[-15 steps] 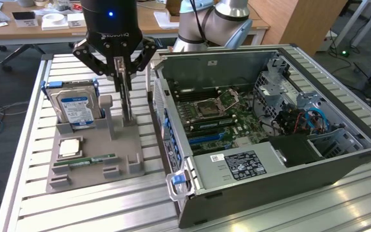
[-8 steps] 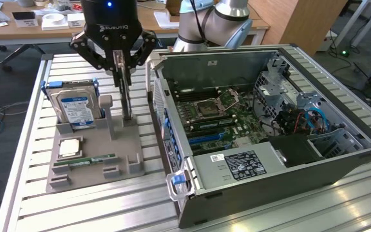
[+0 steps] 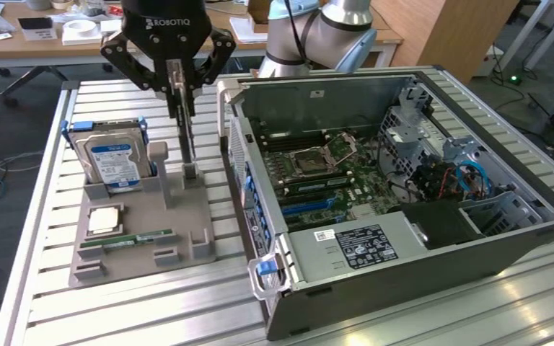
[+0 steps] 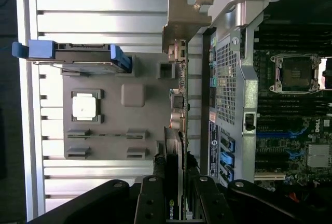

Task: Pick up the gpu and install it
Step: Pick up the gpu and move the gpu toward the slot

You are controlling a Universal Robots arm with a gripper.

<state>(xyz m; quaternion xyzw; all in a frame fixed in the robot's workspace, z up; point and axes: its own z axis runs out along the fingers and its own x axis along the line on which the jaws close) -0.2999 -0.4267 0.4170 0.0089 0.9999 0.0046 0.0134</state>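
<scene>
Closest to the exterior camera sits the open computer case (image 3: 402,216), lying on its side on the slatted desk (image 3: 142,310) so that the motherboard (image 3: 335,173) faces up and its slots can be reached from above. On the exterior view's left of the case lies a grey parts tray (image 3: 185,216), whose moulded holders keep each part at a fixed, graspable pose: the blue-labelled hard drive (image 3: 113,155) propped on end, a processor (image 3: 104,218) lying flat, and a green RAM stick (image 3: 128,240) in its groove. The gpu (image 3: 187,144) stands on edge over the tray's side nearest the case, and the gripper (image 3: 179,97) hangs straight above it, its jaws drawn partway in and pinching the card's thin top edge. The card's lower end sits at its holder; whether it has cleared the slot I cannot tell.

From the wrist view, the gripper (image 4: 175,169) clamps the gpu (image 4: 177,102) between its two black fingers (image 4: 151,198), so the card shows edge-on and runs out to its silvery bracket (image 4: 181,24). It hangs over the strip between the tray (image 4: 129,125) and the case wall (image 4: 244,79), and the motherboard (image 4: 295,105) lies just beyond that wall.
</scene>
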